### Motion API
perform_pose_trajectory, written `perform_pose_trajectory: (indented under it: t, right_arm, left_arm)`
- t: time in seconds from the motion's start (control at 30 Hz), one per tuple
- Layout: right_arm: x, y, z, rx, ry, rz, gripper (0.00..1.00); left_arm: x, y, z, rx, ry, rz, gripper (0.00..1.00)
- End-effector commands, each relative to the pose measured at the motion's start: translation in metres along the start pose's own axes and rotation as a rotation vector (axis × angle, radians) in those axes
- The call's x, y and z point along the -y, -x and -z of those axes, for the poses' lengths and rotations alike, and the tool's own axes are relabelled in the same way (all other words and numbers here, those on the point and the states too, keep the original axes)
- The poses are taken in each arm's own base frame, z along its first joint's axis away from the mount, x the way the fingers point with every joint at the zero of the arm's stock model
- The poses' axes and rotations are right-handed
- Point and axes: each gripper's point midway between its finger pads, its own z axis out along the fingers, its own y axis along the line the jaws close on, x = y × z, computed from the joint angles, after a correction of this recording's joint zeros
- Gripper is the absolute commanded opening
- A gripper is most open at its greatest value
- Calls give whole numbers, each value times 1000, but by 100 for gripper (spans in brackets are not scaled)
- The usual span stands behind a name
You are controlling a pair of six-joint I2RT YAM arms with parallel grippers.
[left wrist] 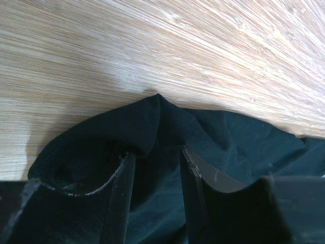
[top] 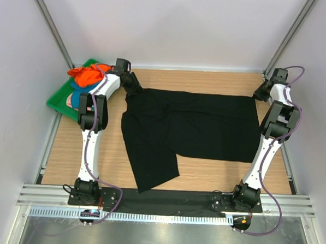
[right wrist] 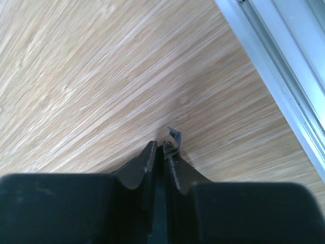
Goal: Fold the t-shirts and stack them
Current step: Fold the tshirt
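Observation:
A large black t-shirt (top: 190, 126) lies spread on the wooden table, with one flap reaching toward the near edge. My left gripper (top: 133, 86) is at its far left corner. In the left wrist view its fingers (left wrist: 122, 193) stand a little apart with a bunched fold of the black cloth (left wrist: 157, 122) gathered between them. My right gripper (top: 261, 93) is at the shirt's far right corner. In the right wrist view (right wrist: 163, 152) it is nearly shut on a thin edge of cloth with a small grey tag (right wrist: 175, 136). Orange (top: 89, 74), blue and pink shirts lie heaped at the far left.
The heaped shirts sit in a green plastic tray (top: 59, 94) at the far left corner. A metal frame rail (right wrist: 284, 76) runs just right of the right gripper. Bare wood (top: 215, 176) lies near the black shirt's front edge.

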Motion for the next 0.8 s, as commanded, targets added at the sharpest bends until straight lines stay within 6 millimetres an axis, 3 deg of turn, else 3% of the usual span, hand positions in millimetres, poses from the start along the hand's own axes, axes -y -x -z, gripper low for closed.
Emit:
perform_pose_trajectory:
  t: [0.0,0.03,0.1,0.17,0.27,0.43,0.77]
  right_arm:
    - [-3,6,-2,20,-1,-16,7]
    - [-3,9,-2,36,-9,-27,1]
    - [0,10,-2,53,-29,-64,1]
    - [7,27,8,131,-87,-113,1]
    - [29,40,19,224,-221,-176,1]
    - [51,35,14,220,-343,-203,1]
    - [58,32,-6,206,-413,-197,1]
  left_arm:
    - [-21,-22,-3,-70,69,2,42]
    - [-20,-21,-2,-67,68,1,42]
    - [-22,-21,-3,-63,77,1,42]
    - [-28,-20,-4,-55,103,10,39]
    - [-36,-20,-5,-47,138,18,36]
    - [-44,-17,-9,-35,171,16,32]
    - [-56,-5,-11,18,241,-10,32]
